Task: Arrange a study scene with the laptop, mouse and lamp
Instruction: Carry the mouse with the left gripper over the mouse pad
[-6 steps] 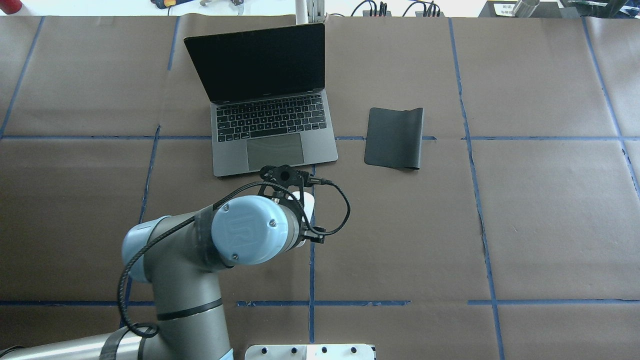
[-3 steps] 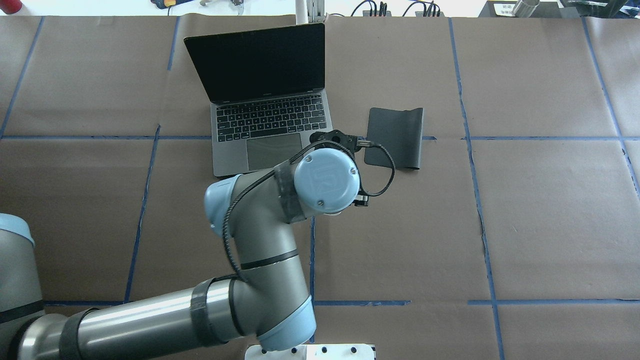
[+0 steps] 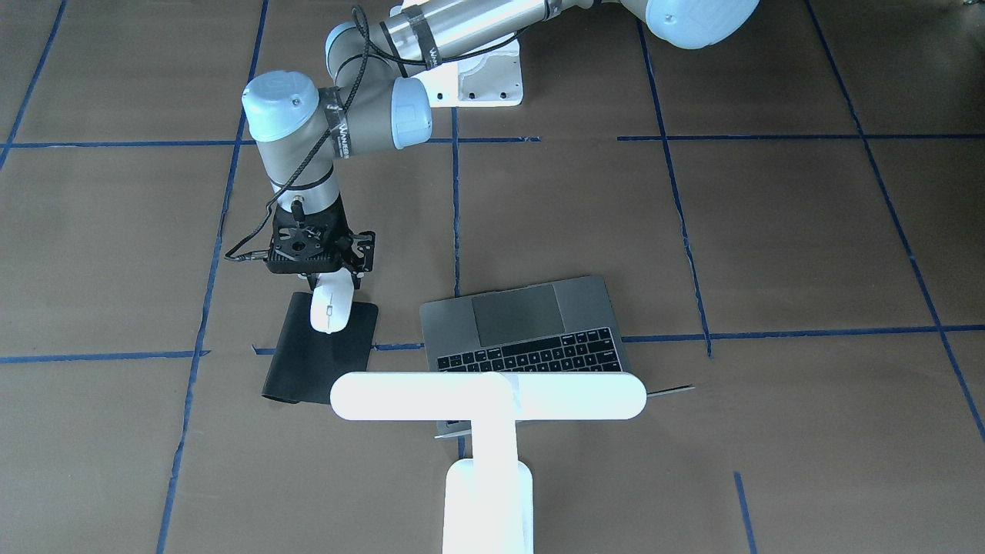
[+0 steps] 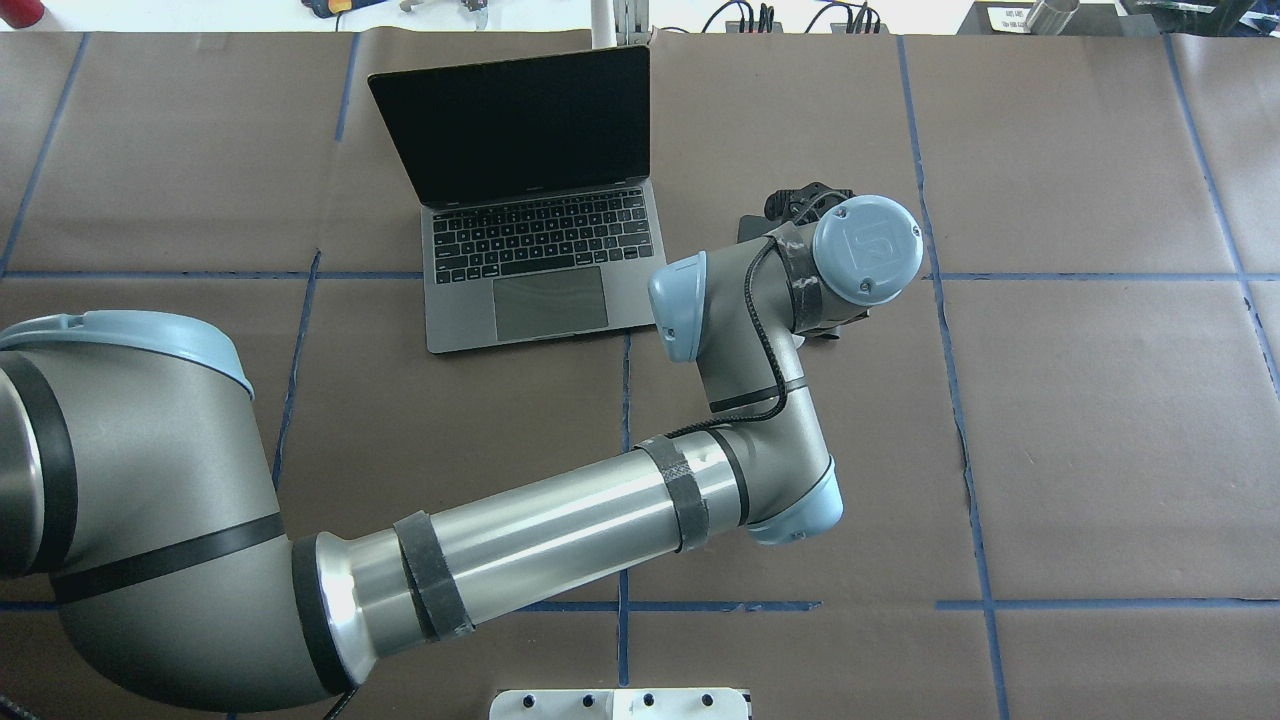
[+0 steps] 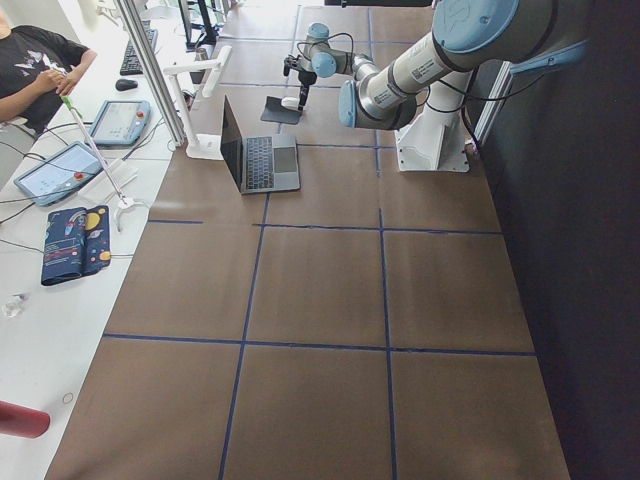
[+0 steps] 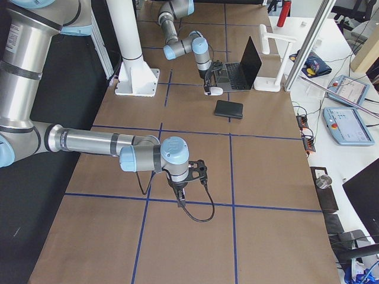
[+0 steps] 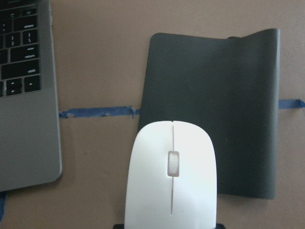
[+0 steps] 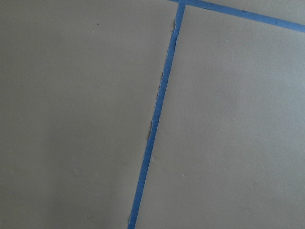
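Swinging out from the robot's edge of the tabletop, the left arm (image 4: pixel 560 530) is now stretched much further than a second ago. Then its wrist was parked just off the near edge of the laptop (image 4: pixel 540 250). Half a second ago it was between the laptop and the mat (image 7: pixel 224 95), and now it is held over the mat. The mouse (image 7: pixel 171 176) has been carried along with it. It is clamped at its rear end by the closed jaws of the left gripper (image 3: pixel 338 278), with its nose tilted down. It appears to be hung just above the mat's robot-side edge rather than laid on it, though contact cannot be ruled out from these views. The carry is judged nearly finished, and only lowering and release seem to be left for the mouse.

The laptop has not been moved. It is left open, screen dark, near the middle of the table's far edge. The lamp (image 3: pixel 488 396) is stood right behind it at that far edge, its bar head above the top of the screen. The mat is laid just beside the laptop, towards the table's right end. With the laptop and lamp placed, the scene is judged almost complete.

The right gripper (image 6: pixel 179 192) is held low over the tabletop nearer its right end. Whether its jaws are open or closed cannot be told.

Counted: two arms, one laptop, one lamp, one mat, one mouse.
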